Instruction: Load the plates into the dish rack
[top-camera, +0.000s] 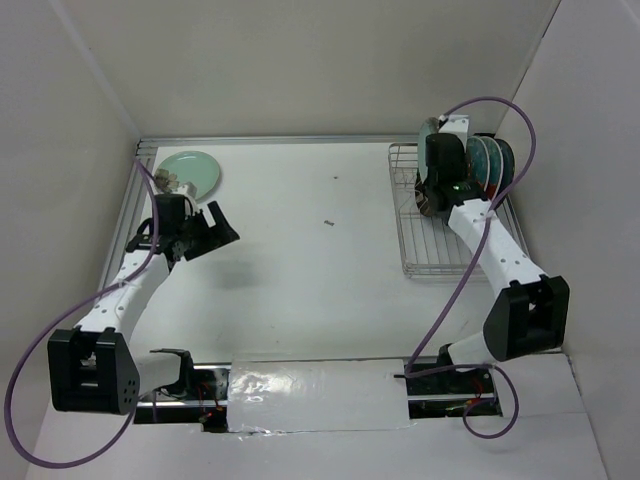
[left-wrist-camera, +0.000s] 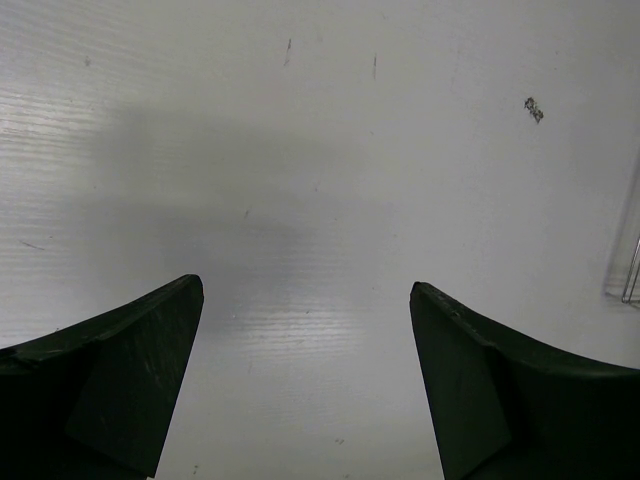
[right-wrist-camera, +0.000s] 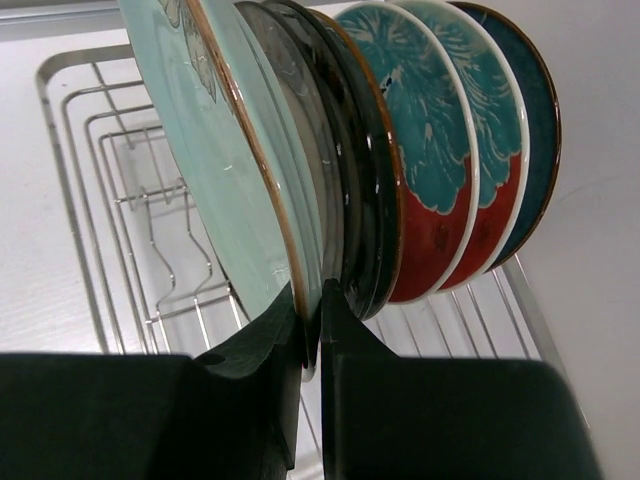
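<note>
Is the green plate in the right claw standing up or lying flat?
Standing on edge: the green plate stands parallel to the other plates in the rack, rim pinched by the right gripper.

The dish rack (top-camera: 430, 262) (right-wrist-camera: 90, 150) sits on the surface (top-camera: 300, 300) at 2 o'clock, beside the right wall. A row of plates (top-camera: 490, 160) (right-wrist-camera: 440, 140) stands on edge across the rack's far end, face to face. The right gripper (right-wrist-camera: 312, 290) pinches the rim of the plate at the row's 9 o'clock end. A lone plate (top-camera: 192, 170) lies flat at 10 o'clock. The left gripper (top-camera: 215, 226) (left-wrist-camera: 305, 300) hangs at that plate's 5 o'clock, spread wide. A small speck (top-camera: 328, 222) (left-wrist-camera: 534, 109) lies near the surface's centre.
</note>
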